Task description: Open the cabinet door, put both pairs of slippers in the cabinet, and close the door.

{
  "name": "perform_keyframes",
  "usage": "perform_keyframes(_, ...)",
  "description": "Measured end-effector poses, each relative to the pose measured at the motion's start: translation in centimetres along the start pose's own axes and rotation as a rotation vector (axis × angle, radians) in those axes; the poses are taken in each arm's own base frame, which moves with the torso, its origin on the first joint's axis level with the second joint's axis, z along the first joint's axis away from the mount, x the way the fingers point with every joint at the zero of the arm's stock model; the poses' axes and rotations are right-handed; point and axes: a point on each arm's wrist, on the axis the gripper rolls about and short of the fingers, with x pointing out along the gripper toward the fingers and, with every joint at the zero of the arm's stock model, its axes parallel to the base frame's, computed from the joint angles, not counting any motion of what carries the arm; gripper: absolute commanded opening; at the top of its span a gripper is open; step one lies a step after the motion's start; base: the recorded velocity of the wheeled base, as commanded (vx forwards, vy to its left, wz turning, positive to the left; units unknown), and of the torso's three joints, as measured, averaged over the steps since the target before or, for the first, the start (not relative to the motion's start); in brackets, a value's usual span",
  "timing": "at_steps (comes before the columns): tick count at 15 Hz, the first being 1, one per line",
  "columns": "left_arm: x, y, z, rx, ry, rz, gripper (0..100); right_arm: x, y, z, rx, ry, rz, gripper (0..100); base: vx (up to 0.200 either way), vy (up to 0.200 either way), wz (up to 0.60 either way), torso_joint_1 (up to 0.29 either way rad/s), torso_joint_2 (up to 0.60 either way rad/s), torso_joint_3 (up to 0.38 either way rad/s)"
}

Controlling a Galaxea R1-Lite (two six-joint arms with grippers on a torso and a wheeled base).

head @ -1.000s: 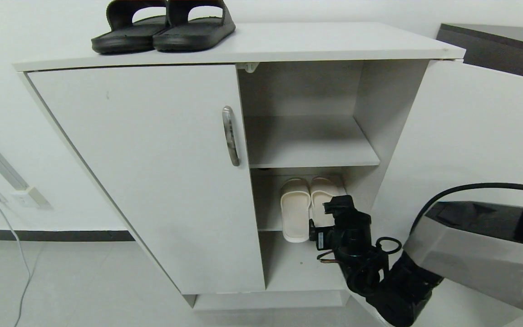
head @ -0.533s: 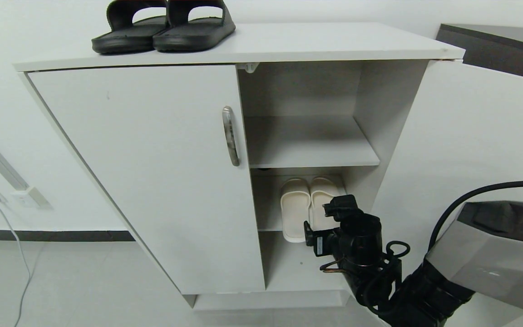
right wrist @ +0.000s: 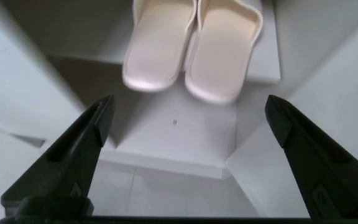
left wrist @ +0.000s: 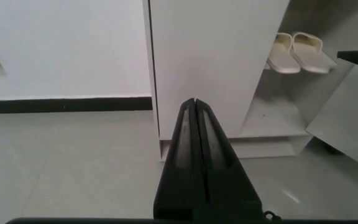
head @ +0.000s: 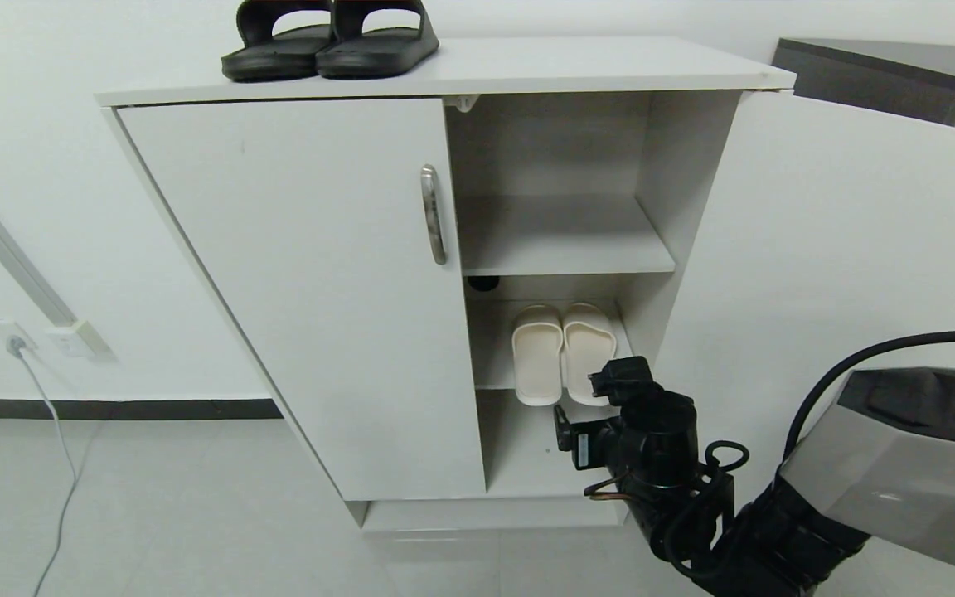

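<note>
A white cabinet (head: 295, 274) stands against the wall, its left door shut and its right door (head: 826, 240) swung wide open. A pair of black slippers (head: 332, 46) rests on the cabinet top, near its left end. A pair of cream slippers (head: 563, 352) (right wrist: 194, 43) (left wrist: 300, 51) lies side by side on the lower shelf, heels over the shelf's front edge. My right gripper (head: 581, 400) (right wrist: 189, 106) hangs open just in front of and below them, holding nothing. My left gripper (left wrist: 194, 102) is shut and empty, low over the floor before the shut door.
The upper shelf (head: 560, 240) and the cabinet floor (head: 535, 456) are bare. A metal handle (head: 433, 214) sits on the shut door. A wall socket with a cable (head: 15, 344) is at the left. Dark-topped furniture (head: 884, 62) stands behind the open door.
The head camera has drawn back, so the cabinet looks smaller and shifted. My right gripper has pulled back from the cream slippers, which stay on the shelf.
</note>
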Motion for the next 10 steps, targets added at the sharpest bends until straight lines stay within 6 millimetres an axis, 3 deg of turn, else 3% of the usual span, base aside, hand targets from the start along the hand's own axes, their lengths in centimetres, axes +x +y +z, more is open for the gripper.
perform_keyframes(10,0.00,0.01,0.01,-0.004,-0.001,0.003,0,-0.52,-0.38,-0.26,0.001,-0.008,-0.005,100,0.000,0.000,0.00,0.000,0.00,0.000)
